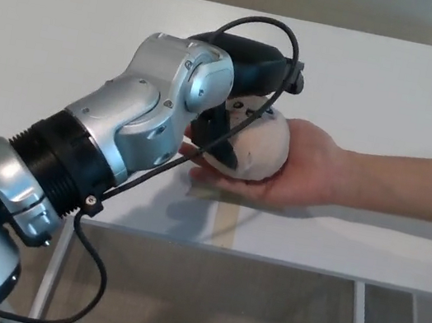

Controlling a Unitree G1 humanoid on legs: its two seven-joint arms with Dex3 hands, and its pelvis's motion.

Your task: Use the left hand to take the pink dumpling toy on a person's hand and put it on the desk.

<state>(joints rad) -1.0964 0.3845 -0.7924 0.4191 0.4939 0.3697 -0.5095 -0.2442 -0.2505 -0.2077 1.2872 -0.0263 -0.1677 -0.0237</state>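
Note:
The pink dumpling toy (262,149) rests on a person's upturned palm (308,171) just above the white desk (64,26), near its front edge. My left hand (250,60) has come in from the left and lies over the toy's top and left side, touching it. The hand and the silver wrist hide part of the toy's face and much of its left half. How tightly the hand has closed cannot be made out. The right hand does not show.
The person's forearm (412,189) stretches in from the right along the desk. A strip of beige tape (226,223) lies on the desk below the palm. A black cable (200,155) loops over my wrist. The desk's front edge (265,261) is close.

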